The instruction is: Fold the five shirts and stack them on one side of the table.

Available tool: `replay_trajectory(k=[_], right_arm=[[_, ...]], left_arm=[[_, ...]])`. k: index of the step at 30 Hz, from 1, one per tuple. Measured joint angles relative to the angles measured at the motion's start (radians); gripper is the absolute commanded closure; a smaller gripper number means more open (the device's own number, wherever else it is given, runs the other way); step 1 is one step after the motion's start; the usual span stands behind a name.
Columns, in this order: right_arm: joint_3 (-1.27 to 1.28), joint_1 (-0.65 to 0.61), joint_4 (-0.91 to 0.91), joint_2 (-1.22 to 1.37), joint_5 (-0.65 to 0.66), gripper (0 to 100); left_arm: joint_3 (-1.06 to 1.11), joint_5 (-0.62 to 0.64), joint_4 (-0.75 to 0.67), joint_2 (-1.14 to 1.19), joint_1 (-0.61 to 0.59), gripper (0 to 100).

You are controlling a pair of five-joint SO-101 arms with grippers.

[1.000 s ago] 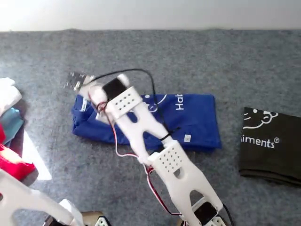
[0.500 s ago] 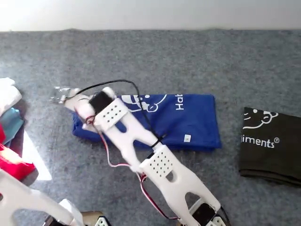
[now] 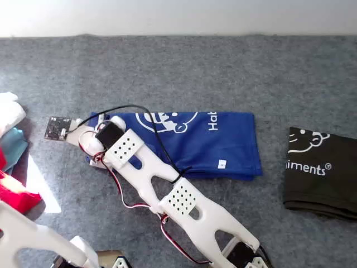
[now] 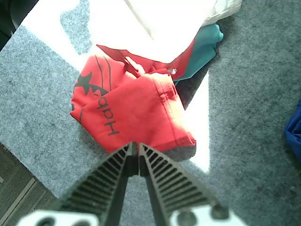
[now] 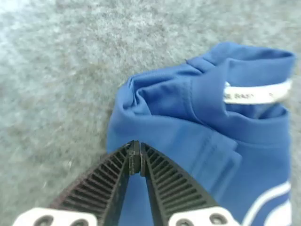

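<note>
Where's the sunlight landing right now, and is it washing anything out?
High view: a sun patch lies on the table beside the red shirt. Left wrist view: it blows out the white shirt. Right wrist view: the blue shirt is evenly lit.

A hard sunlit patch glares beside the red shirt [image 4: 136,110]

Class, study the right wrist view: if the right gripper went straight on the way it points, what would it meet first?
Most likely the blue shirt: the closed right gripper points at its bunched edge near the collar. Depth is unclear, so it may be touching.
</note>
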Motion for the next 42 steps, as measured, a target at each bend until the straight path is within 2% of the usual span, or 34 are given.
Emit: replay_trajectory(k=[4,11,18,24,28,30,34,35,42], right_arm=[[-0.005,0.049,0.04,-0.075,-0.018,98.9],[0.078,0.23,0.04,-0.272,-0.103,98.7],[0.494,0.443,0.041,-0.577,-0.275,98.7],[0.904,0.595,0.041,-0.822,-0.296,98.7],[1.082,0.697,0.041,-0.945,-0.301,98.3],[1.134,0.749,0.04,-0.973,-0.302,93.7],[1.203,0.833,0.031,-0.979,-0.302,75.3],[1.221,0.852,0.028,-0.979,-0.302,73.4],[1.301,0.911,-0.063,-0.85,-0.393,73.1]], left_arm=[[0.0,0.0,0.0,0.0,0.0,98],[0.0,0.0,0.003,0.0,0.0,98],[0.0,0.0,0.006,0.0,0.0,98],[0.0,0.0,0.006,0.0,0.0,98],[0.0,0.0,0.006,0.006,0.0,98],[0.0,0.0,0.006,0.026,0.0,98],[0.0,0.0,0.006,0.071,0.0,98],[0.0,0.0,0.006,0.078,0.0,98],[0.0,0.0,0.006,0.086,0.009,98]])
